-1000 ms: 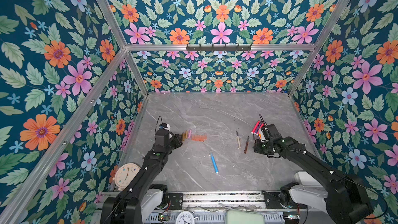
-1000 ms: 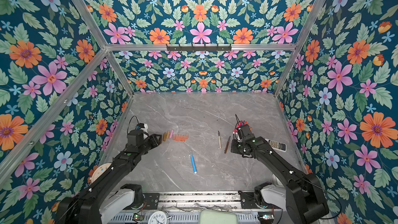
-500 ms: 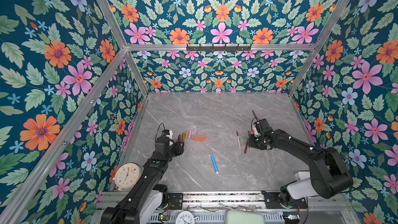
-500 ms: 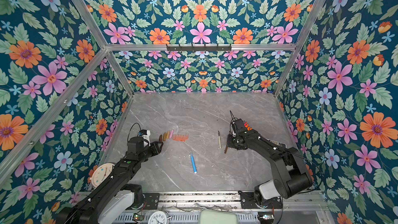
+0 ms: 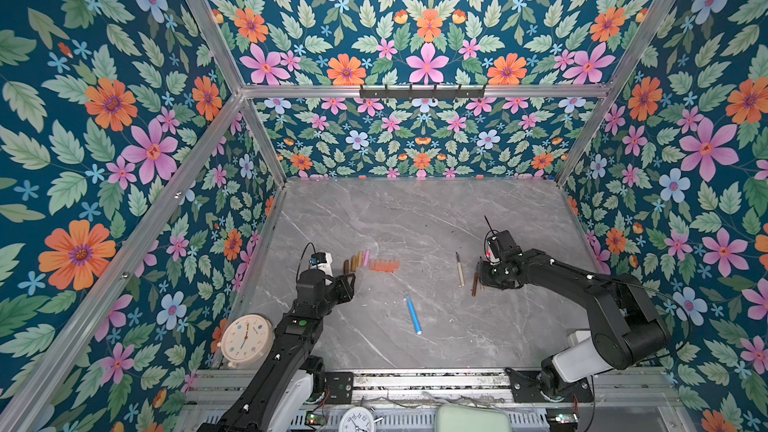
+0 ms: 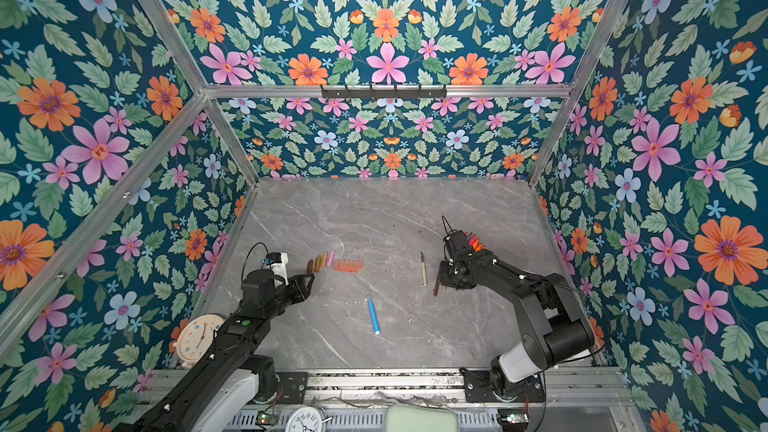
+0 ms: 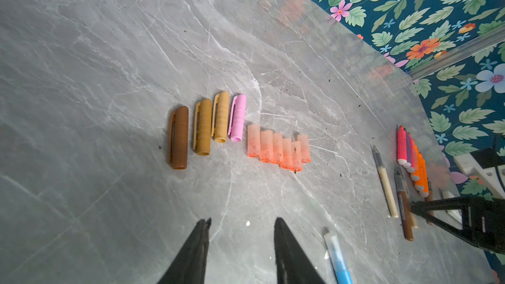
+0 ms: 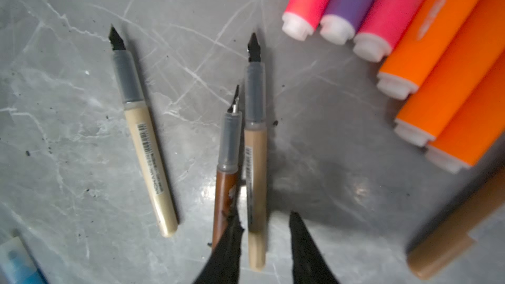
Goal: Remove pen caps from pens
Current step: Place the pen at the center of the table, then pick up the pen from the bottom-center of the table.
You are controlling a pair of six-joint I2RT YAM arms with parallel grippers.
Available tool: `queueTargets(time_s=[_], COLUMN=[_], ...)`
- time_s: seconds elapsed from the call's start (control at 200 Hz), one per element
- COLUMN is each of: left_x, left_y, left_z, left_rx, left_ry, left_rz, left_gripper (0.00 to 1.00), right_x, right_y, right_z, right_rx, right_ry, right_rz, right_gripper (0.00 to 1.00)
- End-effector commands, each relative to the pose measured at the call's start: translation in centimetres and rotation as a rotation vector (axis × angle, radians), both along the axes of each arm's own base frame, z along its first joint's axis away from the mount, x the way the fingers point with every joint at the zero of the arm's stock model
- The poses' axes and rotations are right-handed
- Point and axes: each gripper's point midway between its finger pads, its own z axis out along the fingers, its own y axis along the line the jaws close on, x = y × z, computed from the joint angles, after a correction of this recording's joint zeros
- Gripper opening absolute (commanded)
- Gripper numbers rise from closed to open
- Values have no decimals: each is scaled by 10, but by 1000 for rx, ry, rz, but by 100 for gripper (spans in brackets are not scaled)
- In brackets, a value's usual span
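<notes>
Hanging low over the bench (image 5: 415, 218), the right hand (image 8: 264, 213) stands partly open and grips nothing. Its fingers sit astride the tail of an uncapped tan pen (image 8: 255, 159) lying beside a brown pen (image 8: 222, 184), right of the blue pen (image 5: 412, 312). Left of the blue pen, the left hand (image 7: 242, 219) gapes empty near the row of pen caps (image 7: 237, 118).

The far end of your desk (image 5: 415, 209) is open wall to wall. Ahead of your left tool (image 7: 242, 219) there is a bare strip, then the caps (image 7: 237, 121) in a row. The blue pen (image 5: 413, 312) lies mid-desk. Your right tool (image 8: 264, 214) straddles one tan pen (image 8: 255, 159), with markers (image 8: 410, 36) packed near it. The clock (image 5: 246, 339) stands by the near left corner.
</notes>
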Motion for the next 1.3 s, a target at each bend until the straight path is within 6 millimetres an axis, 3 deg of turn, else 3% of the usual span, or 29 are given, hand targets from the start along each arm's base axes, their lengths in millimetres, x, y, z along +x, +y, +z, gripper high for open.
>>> queueTargets(time_s=[0.0, 0.19, 0.28, 0.405, 0.55, 0.705, 0.86, 0.975, 1.14, 1.295], left_x=[4, 5, 5, 5, 4, 3, 3, 5, 5, 5], left_y=[1, 2, 3, 3, 3, 8, 8, 8, 6, 6], left_z=[6, 6, 6, 7, 9, 12, 10, 8, 6, 7], left_rx=[1, 7, 10, 8, 9, 10, 13, 17, 19, 21], left_ry=[-31, -30, -32, -37, -50, -67, -60, -47, -35, -41], left_rz=[8, 16, 24, 21, 26, 51, 53, 54, 45, 47], left_gripper=[42, 42, 42, 41, 41, 41, 40, 40, 40, 40], right_x=[5, -2, -10, -25, -47, -74, -107, -129, -135, -129], right_y=[-1, 0, 9, 23, 49, 91, 147, 185, 207, 205], right_z=[7, 22, 31, 44, 56, 61, 48, 32, 7, 1], right_rx=[-13, -3, 50, 72, 94, 112, 132, 39, -144, -259], right_ry=[-39, -61, -68, -102, -124, -146, -111, -70, -34, -32], right_rz=[22, 59, 106, 183, 262, 355, 459, 567, 630, 611], right_gripper=[41, 54, 61, 63, 61, 58, 54, 54, 53, 53])
